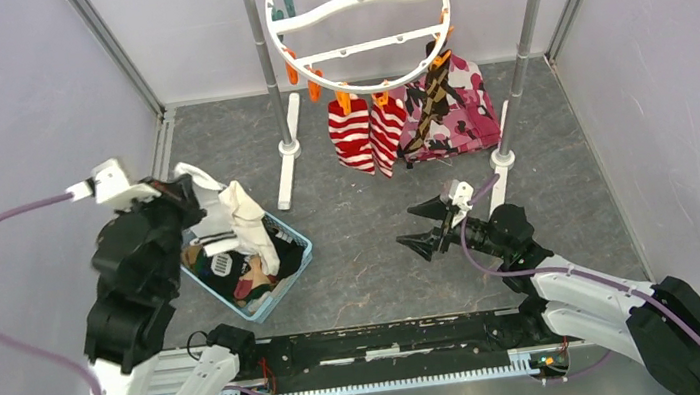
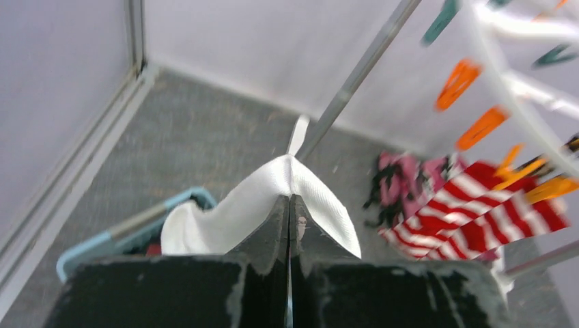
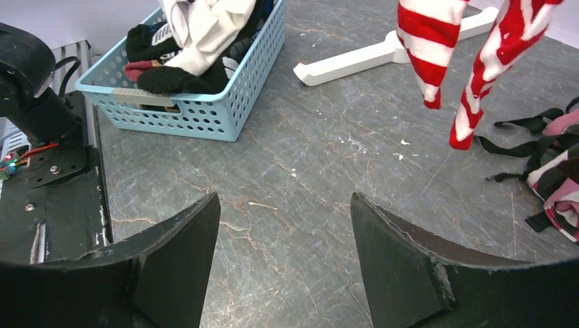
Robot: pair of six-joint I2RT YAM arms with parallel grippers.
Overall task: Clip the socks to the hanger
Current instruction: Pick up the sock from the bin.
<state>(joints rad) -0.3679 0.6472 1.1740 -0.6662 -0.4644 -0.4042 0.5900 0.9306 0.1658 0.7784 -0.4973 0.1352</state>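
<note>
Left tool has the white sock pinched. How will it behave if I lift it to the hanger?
Likely floppy: the white sock drapes both sides of the shut left tool. Probably light thin fabric, so it may swing. Its lower end hangs into the basket and could snag.

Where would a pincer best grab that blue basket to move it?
Probably by the blue basket rim, on its short uncovered wall. It is thin and upright, so come straight down, one finger inside, one outside. Clothes heap over the far end.

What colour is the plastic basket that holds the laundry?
Light blue; the perforated plastic basket shows best in the right wrist view.
</note>
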